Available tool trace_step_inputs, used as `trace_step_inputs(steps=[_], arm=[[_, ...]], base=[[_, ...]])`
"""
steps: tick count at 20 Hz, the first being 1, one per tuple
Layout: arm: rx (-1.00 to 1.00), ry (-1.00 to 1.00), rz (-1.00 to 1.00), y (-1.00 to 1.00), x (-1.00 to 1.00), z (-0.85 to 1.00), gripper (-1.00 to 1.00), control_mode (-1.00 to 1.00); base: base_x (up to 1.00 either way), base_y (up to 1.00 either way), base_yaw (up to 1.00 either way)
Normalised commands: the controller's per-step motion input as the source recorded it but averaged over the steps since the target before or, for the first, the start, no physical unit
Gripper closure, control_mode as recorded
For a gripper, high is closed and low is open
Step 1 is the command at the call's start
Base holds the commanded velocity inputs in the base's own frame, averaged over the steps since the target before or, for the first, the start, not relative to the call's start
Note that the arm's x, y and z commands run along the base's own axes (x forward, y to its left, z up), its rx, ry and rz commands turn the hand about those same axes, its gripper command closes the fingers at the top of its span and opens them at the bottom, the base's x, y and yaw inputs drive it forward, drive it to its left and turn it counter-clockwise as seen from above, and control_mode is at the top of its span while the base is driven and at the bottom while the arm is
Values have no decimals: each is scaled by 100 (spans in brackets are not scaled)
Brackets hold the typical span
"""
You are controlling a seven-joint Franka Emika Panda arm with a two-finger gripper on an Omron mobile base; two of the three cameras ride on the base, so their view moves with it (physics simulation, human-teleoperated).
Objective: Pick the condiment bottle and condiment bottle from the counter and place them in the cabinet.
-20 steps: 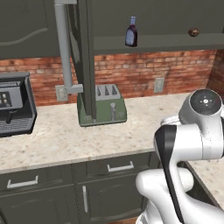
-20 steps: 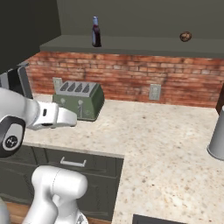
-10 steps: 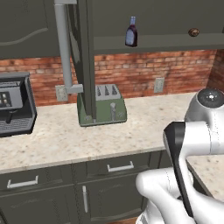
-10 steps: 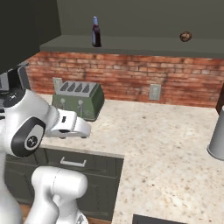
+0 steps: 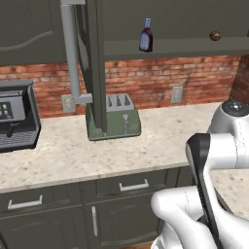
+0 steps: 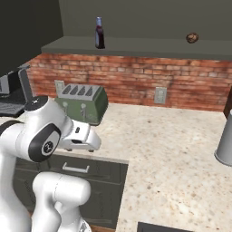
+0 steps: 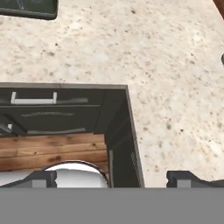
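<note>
A dark red condiment bottle [image 5: 145, 35] [image 6: 99, 33] stands upright on the open cabinet's shelf [image 5: 185, 47] [image 6: 145, 46], above the toaster. My gripper [image 7: 114, 179] is open with nothing between its widely spread fingertips [image 7: 43, 178]. It looks straight down over the front corner of the speckled counter [image 7: 153, 52] [image 6: 172, 149], with drawer fronts and wood floor below. In the right base view my white hand [image 6: 81, 138] hangs by the counter's front edge, in front of the toaster and far below the bottle.
A green toaster [image 5: 114, 116] [image 6: 84, 103] sits against the brick wall. A coffee machine [image 5: 14, 116] stands at the left. The cabinet door [image 5: 95, 68] hangs open. A small brown round thing [image 5: 215, 35] [image 6: 192, 37] lies on the shelf. A grey cylinder [image 6: 225, 142] stands at the far right.
The arm has folded back toward the base, and the hand has drawn lower and nearer the counter's front edge. The jaws stay wide open. The bottle has not moved.
</note>
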Motion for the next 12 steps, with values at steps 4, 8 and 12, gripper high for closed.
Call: trace_step_inputs(steps=[4, 8, 12], arm=[[1, 0, 0, 0, -4, -7, -100, 100], [0, 0, 0, 0, 0, 0, -100, 100], [0, 0, 0, 0, 0, 0, -100, 100]], base=[[-35, 2, 0], [-83, 12, 0], [-100, 28, 0]])
